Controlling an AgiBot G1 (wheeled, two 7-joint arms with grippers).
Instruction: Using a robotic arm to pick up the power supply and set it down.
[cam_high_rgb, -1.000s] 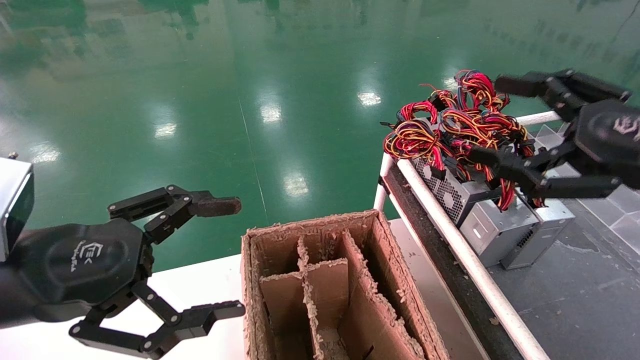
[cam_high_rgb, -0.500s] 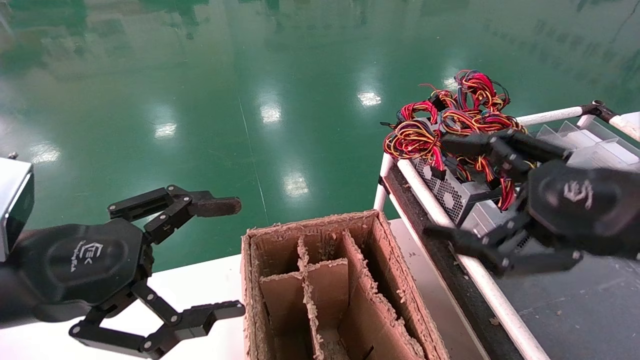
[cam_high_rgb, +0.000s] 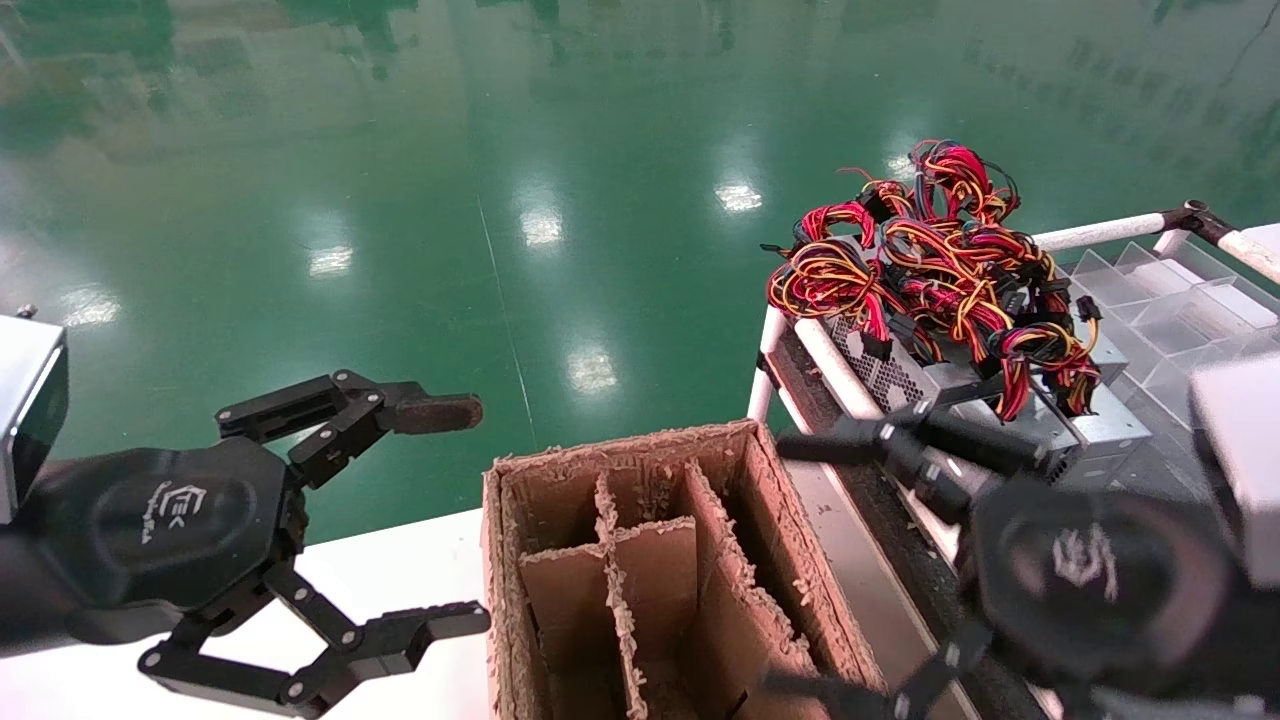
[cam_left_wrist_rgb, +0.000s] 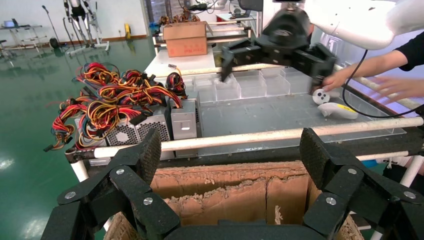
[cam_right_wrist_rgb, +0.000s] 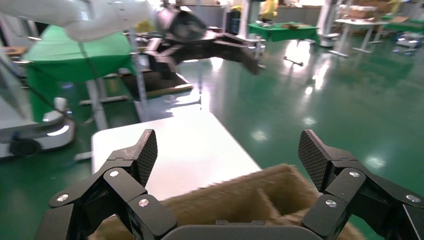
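Several grey power supplies (cam_high_rgb: 885, 378) with perforated faces stand together on the dark rack shelf at the right, under a tangle of red, yellow and black wires (cam_high_rgb: 930, 250). The left wrist view also shows them (cam_left_wrist_rgb: 150, 122). My right gripper (cam_high_rgb: 785, 568), black on a white robotic arm, hangs open and empty at the lower right. It is by the right wall of the cardboard box (cam_high_rgb: 620, 460), nearer to me than the supplies and apart from them. My left gripper (cam_high_rgb: 455, 515), with its rusty-brown fingertip, is parked open over the white table.
The cardboard box has frayed dividers forming several compartments. A white pipe rail (cam_high_rgb: 830, 360) borders the rack shelf. Clear plastic trays (cam_high_rgb: 1150, 300) lie behind the supplies. A person's hand (cam_left_wrist_rgb: 400, 85) and white controllers (cam_left_wrist_rgb: 337, 109) are at the shelf's far side.
My right gripper has come away from the wire bundle, down and toward me, to beside the box's right wall, still open and empty. The left arm has not moved.
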